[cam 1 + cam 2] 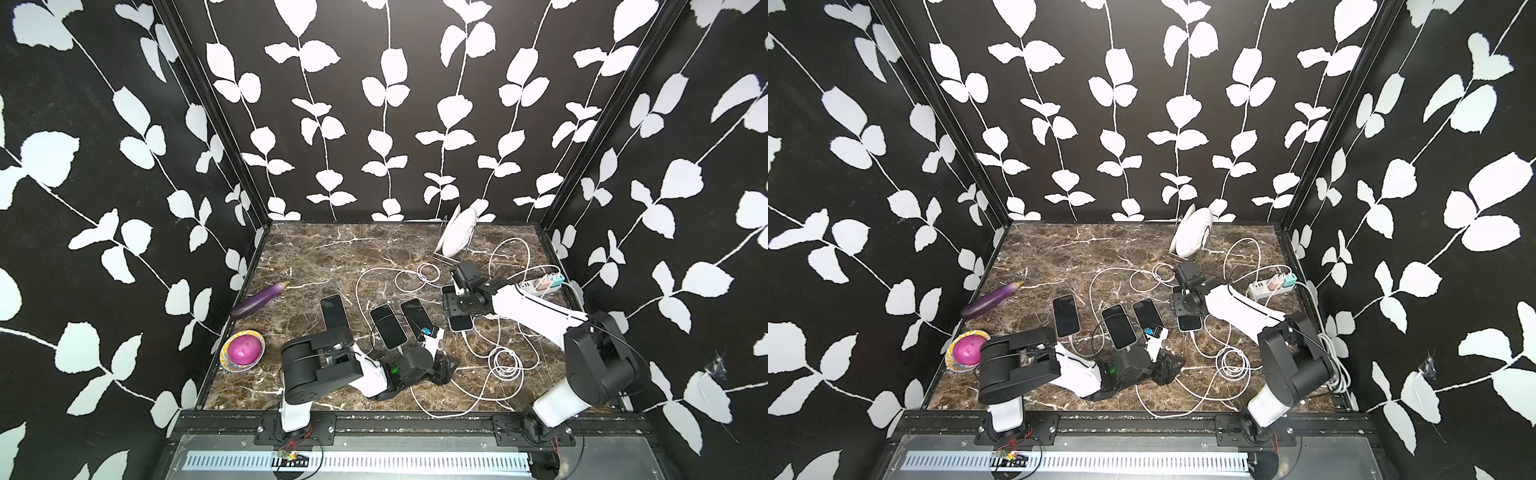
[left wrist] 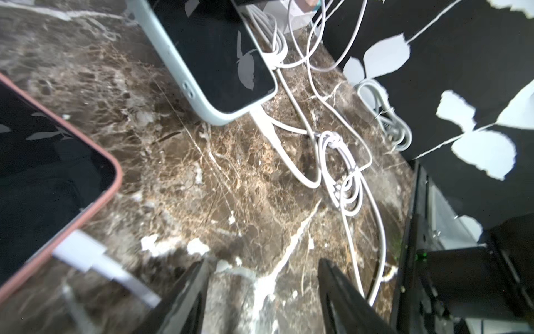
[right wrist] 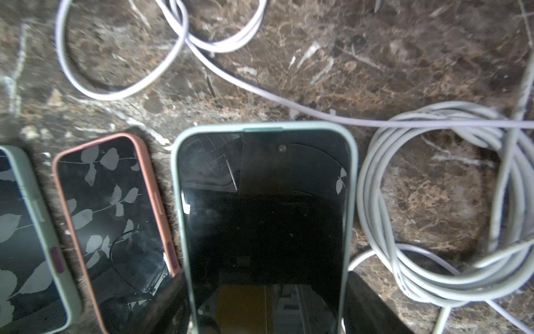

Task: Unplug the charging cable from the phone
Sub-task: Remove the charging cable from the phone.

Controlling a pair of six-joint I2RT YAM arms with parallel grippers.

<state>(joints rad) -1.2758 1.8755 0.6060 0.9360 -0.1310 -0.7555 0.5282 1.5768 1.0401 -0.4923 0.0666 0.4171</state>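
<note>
White cable (image 2: 260, 118) was not yet unplugged from the green-cased phone (image 3: 265, 202) at 3 o'clock. Right claw (image 3: 265, 277) pinched its sides; left claw (image 2: 263, 266) was spread and empty.

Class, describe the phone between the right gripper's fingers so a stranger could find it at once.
Find the white power strip at the marble table's right edge. Of four phones in a row, take the end phone nearest that strip. Only it sits between the fingers of the right gripper; its case is pale green, its neighbour pink-cased.

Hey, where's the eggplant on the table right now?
In both top views the eggplant lies near the table's left edge, just behind the bowl holding a purple onion, left of the row of phones.
</note>
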